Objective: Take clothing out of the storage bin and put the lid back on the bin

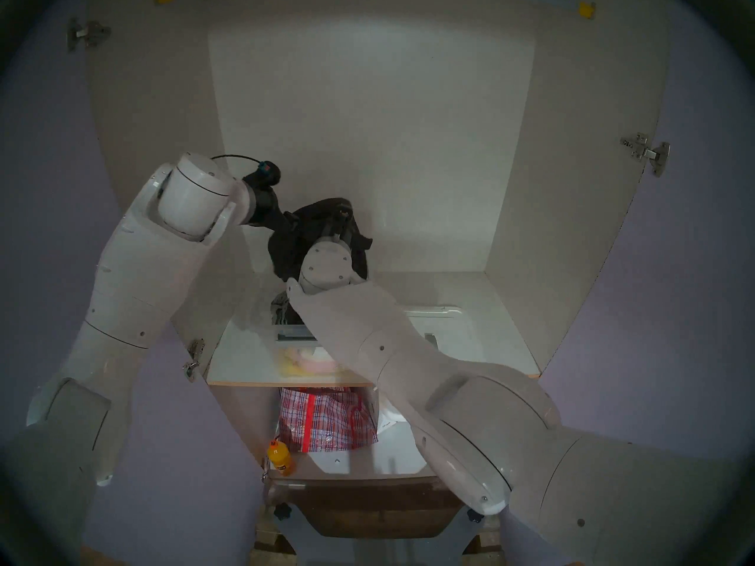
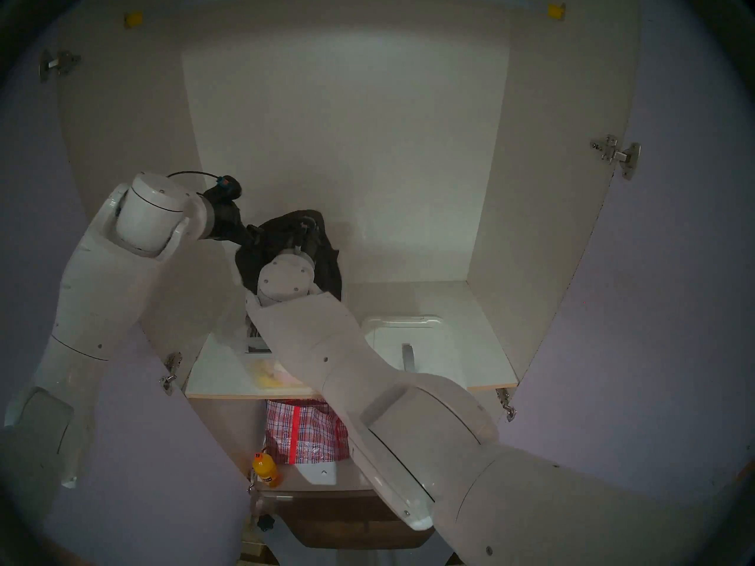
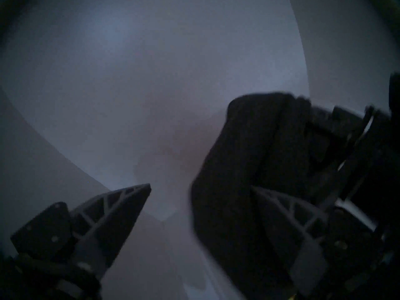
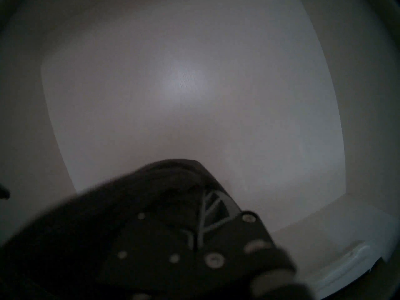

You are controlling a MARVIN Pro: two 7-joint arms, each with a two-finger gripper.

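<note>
The black clothing [image 1: 314, 230] hangs bunched in the air above the storage bin [image 1: 296, 337], a clear box on the cabinet shelf that my right forearm partly hides. My right gripper [image 1: 342, 220] is buried in the top of the garment and shut on it; in the right wrist view the fabric [image 4: 151, 206] drapes over the fingers [image 4: 213, 206]. At the clothing's left side, my left gripper [image 3: 201, 186] is open, its right finger [image 3: 281, 213] against the cloth. The white lid [image 1: 445, 324] lies flat on the shelf to the right of the bin.
The cabinet's white back wall [image 1: 367, 144] is close behind the clothing, and side walls stand on both sides. Yellow and pink cloths [image 1: 304, 359] show through the bin's front. On the lower shelf are a red-and-white checked bag [image 1: 327, 418] and an orange bottle [image 1: 280, 457].
</note>
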